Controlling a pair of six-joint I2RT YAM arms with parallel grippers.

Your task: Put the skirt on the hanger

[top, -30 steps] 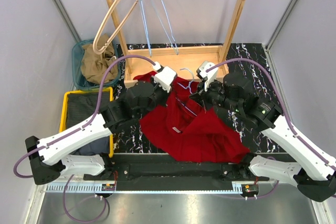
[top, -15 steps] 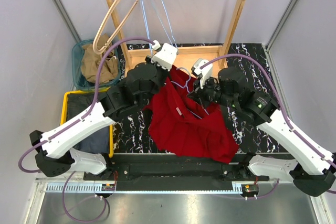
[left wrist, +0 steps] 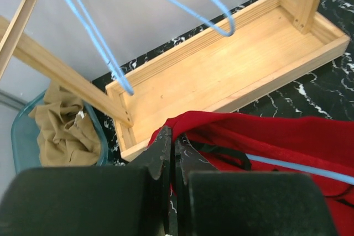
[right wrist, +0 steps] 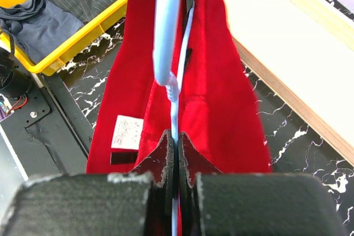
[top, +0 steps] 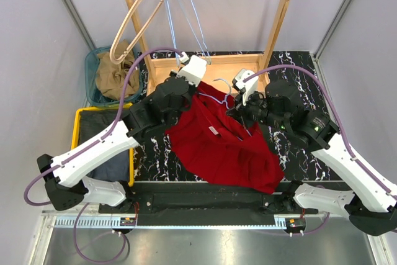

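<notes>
Above the black marble-patterned tabletop (top: pixel 304 59), a bright red fabric skirt (top: pixel 217 144) hangs lifted between two robot arms, its lower folds trailing onto the surface near the arm bases. A pale blue wire hanger (right wrist: pixel 167 37) runs down inside the skirt's open top, and its hook pokes out above the cloth.

The left gripper (left wrist: pixel 170 146) has its jaws pressed together on the edge of the red waistband. The right gripper (right wrist: pixel 174 148) is clamped on the hanger's thin wire, with red cloth on both sides of it.

Judging from this, the step in hand is working the hanger into the waistband. The next move likely calls for holding the band taut so that the wire shoulders can seat inside it without slipping out.

Just behind stands a light wooden garment rack (top: pixel 280 23) with a shallow tray base. Two more blue wire hangers (top: pixel 193 20) and a beige wooden hanger (top: pixel 133 20) hang from its rail. Further left are a teal basket (top: pixel 90 69) of tan cloth and a yellow bin (top: pixel 79 116) of dark clothes.
</notes>
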